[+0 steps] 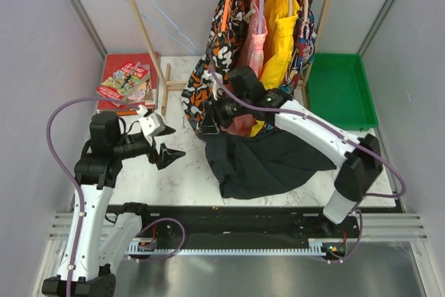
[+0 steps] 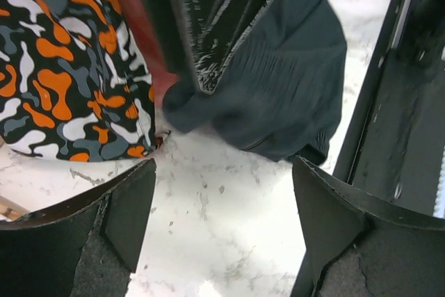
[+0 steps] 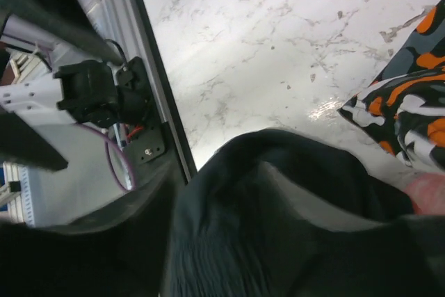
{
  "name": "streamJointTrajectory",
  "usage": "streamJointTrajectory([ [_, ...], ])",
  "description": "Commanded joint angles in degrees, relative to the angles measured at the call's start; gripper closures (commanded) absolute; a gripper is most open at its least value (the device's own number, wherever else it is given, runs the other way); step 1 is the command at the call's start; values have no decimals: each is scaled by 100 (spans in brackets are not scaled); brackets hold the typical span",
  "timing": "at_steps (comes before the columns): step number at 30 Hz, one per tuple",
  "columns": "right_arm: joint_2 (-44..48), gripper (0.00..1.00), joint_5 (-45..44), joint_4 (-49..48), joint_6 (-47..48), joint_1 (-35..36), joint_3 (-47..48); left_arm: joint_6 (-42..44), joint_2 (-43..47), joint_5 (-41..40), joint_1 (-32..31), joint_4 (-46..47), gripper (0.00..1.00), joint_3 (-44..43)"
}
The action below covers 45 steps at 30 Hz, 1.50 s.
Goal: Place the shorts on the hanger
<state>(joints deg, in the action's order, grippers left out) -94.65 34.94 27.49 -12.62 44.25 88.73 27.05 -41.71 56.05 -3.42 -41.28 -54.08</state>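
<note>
Top external view first, and the shorts [image 1: 271,161] are lying crumpled on the marble table [image 1: 181,179], just right of centre. Their upper left corner is drawn up toward 10 o'clock, where the right gripper [image 1: 208,124] is half open at the black fabric. The right arm reaches in over them from 4 o'clock. The left gripper [image 1: 167,154] hangs off to the shorts' 9 o'clock with its jaws spread wide and nothing between them, clear of the cloth. Up at 11 o'clock the hanger [image 1: 163,22], pale blue and bare, is hooked over a slanted wooden pole [image 1: 139,26], well apart from the shorts. At 12 o'clock hang the patterned garment [image 1: 219,53] and the yellow garment [image 1: 281,36]. A green tray [image 1: 341,88] sits at 2 o'clock and a stack of red books [image 1: 128,81] at 10 o'clock.

Over to the left wrist. Its two fingers [image 2: 104,234] stand apart at the bottom edge, with bare marble between them. Straight ahead at 12 o'clock, the right gripper [image 2: 208,67] comes down with the shorts bunched round its tip. The rest of the shorts [image 2: 285,81] spread toward 2 o'clock. The patterned garment [image 2: 62,67] fills 10 o'clock, touching the shorts.

Now the right wrist. The shorts [image 3: 292,234] crowd the whole lower half, so close that the fingertips look buried and I can't make them out here. Marble [image 3: 278,46] shows at 12 o'clock, and the patterned garment [image 3: 410,102] pokes in at 3 o'clock.
</note>
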Motion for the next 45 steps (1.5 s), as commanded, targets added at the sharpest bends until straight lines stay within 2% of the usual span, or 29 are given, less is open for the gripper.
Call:
streamJointTrajectory([
  [1,-335,27,-40,248,497,-4,602,2065,154,-67,-36,-1081,13,275],
  [2,-256,11,-40,309,602,-4,532,2303,155,-155,-45,-1250,12,328],
  [3,-64,7,-48,519,838,-13,444,2679,137,-226,-53,-1373,12,389],
  [5,174,5,-83,766,1094,-13,155,2928,58,-314,-80,-1559,11,451],
  [9,1252,8,-294,952,1534,-100,-820,2887,-284,-261,-351,-1253,12,548],
  [10,1439,10,-416,943,1596,-101,-1257,2798,-380,-401,-639,-1121,13,566],
  [12,1860,17,-603,908,1544,-231,-1629,2710,-706,-760,-1071,-752,16,705],
  [13,1967,18,-576,908,1526,-293,-1909,2701,-811,-1293,-1508,-602,17,793],
  [14,2046,20,-567,899,1509,-338,-2016,2657,-890,-1533,-1669,-166,17,890],
  [17,2179,23,-322,1056,1840,-356,-2228,2315,-1382,-2053,-1776,408,15,1119],
  [18,2170,24,-190,1214,1990,-347,-2237,2044,-1810,-2202,-1776,601,15,998],
  [20,2153,25,-224,1355,2533,-338,-2272,1840,-2277,-2380,-1575,603,18,778],
  [22,2100,23,-365,1522,2930,-294,-2246,1611,-2770,-1970,-989,507,20,461],
  [25,2030,22,-758,1611,3739,48,-2333,1636,-3279,-1914,-591,165,22,162],
  [30,1705,20,-1550,1383,4495,1488,-2711,1620,-3475,-1817,-292,-109,22,223],
  [32,1382,19,-2033,1120,4567,2093,-2782,1523,-3501,-1835,-229,-91,21,249],
  [35,811,20,-2395,795,4515,2587,-2659,1304,-3528,-1677,-19,-73,21,214],
  [42,-316,21,-3071,205,4128,2888,-2263,1198,-3370,-1536,113,-47,20,381],
  [45,-641,29,-3632,64,4145,2896,-2359,1189,-3326,-1440,175,-30,19,460],
])
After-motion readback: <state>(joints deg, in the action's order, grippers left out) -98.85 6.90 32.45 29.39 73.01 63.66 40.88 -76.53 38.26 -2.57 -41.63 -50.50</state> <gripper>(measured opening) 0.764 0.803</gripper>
